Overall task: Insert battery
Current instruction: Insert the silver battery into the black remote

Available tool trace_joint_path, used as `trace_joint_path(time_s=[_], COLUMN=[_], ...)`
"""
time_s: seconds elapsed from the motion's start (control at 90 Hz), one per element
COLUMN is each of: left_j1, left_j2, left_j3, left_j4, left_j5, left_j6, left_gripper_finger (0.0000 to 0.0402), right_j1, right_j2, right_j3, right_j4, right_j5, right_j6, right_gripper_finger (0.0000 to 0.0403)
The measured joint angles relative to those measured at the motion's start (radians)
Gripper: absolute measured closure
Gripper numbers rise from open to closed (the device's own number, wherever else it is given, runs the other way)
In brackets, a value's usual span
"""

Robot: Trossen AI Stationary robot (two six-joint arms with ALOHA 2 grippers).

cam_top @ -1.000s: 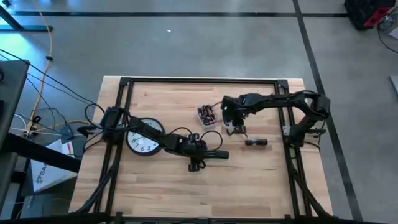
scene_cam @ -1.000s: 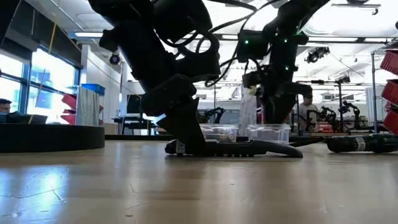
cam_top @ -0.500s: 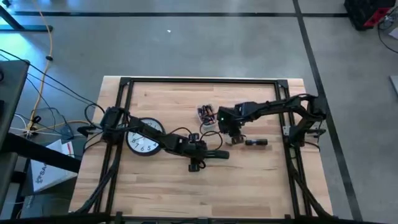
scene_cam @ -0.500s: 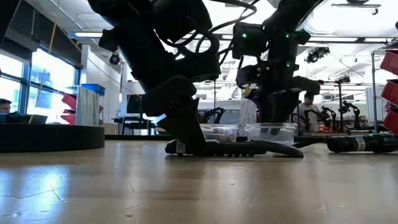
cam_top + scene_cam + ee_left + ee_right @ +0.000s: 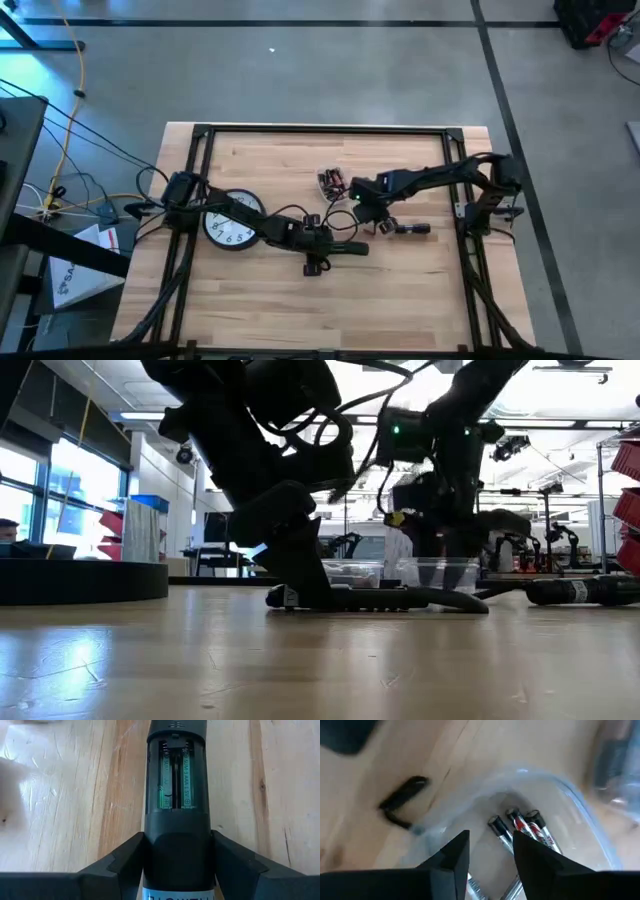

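Overhead, a pale wooden bench [image 5: 260, 300] with a dark frame stands on a grey concrete floor [image 5: 300, 80] crossed by dark lines, with cables trailing at the left edge of the frame. The low view looks across the boards into a bright workshop with windows at the left.

Near the middle of the bench sits a clear plastic tray [image 5: 333, 184]; the right wrist view shows its curved wall [image 5: 580, 805] and several batteries [image 5: 530, 827] lying loose inside. A wall clock [image 5: 232, 220] lies face-up at the left, and a small dark object [image 5: 412, 229] rests to the right of centre.

At the centre, the left gripper [image 5: 322, 246] rests low, its fingers closed against both sides of a black remote [image 5: 175, 820], whose open battery bay shows two empty green slots. The right gripper [image 5: 490, 855] hangs over the tray with its fingers parted and nothing between them.
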Motion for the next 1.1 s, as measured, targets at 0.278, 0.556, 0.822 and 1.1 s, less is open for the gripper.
trace_joint_path(time_s=[0.278, 0.556, 0.822, 1.1], left_j1=[0.000, 0.000, -0.006, -0.015], left_j2=[0.000, 0.000, 0.000, 0.000], left_j3=[0.000, 0.000, 0.000, 0.000], left_j4=[-0.004, -0.007, -0.007, -0.007], left_j5=[-0.005, -0.006, -0.011, -0.013], left_j6=[0.000, -0.007, -0.017, -0.018], left_gripper_finger=[0.0215, 0.0215, 0.0215, 0.0215], right_j1=[-0.032, -0.059, -0.057, -0.057], right_j2=[0.046, 0.049, 0.050, 0.028], right_j3=[0.005, 0.003, 0.011, 0.147], right_j4=[0.016, 0.001, -0.013, -0.149], right_j5=[-0.038, -0.053, -0.050, 0.016], right_j6=[-0.039, 0.019, 0.090, 0.146], right_gripper_finger=[0.0331, 0.0370, 0.0382, 0.0394])
